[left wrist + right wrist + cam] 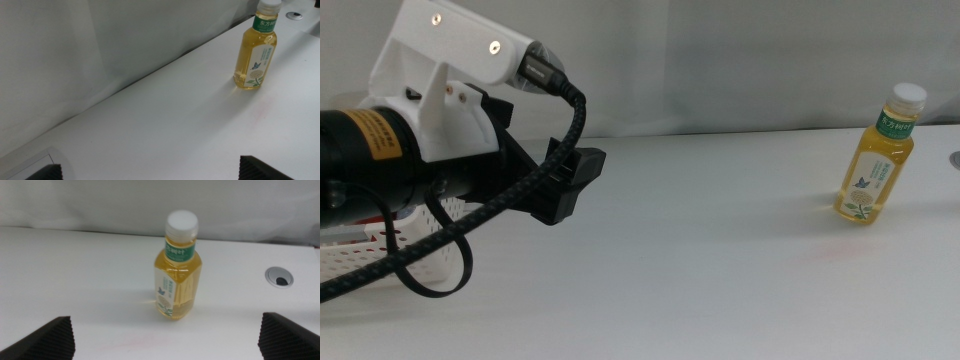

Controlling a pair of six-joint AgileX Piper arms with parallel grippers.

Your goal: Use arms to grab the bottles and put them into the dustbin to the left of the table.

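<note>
One of the bottles, a yellow tea bottle [878, 160] with a white cap and green label, stands upright at the far right of the white table [720, 260]. My left gripper [570, 185] hovers over the left part of the table, well apart from it. In its wrist view the bottle [255, 55] is far ahead, and the left gripper [152, 172] is open and empty. The right gripper [167, 340] is also open, with the bottle [178, 275] centred ahead of its jaws and not touched. The white mesh dustbin [370, 262] shows under the left arm.
A round cable hole [279, 277] sits in the tabletop beside the bottle, also seen as the hole [294, 15] in the left wrist view. A white backdrop closes the table's far edge. The right arm is out of the middle view.
</note>
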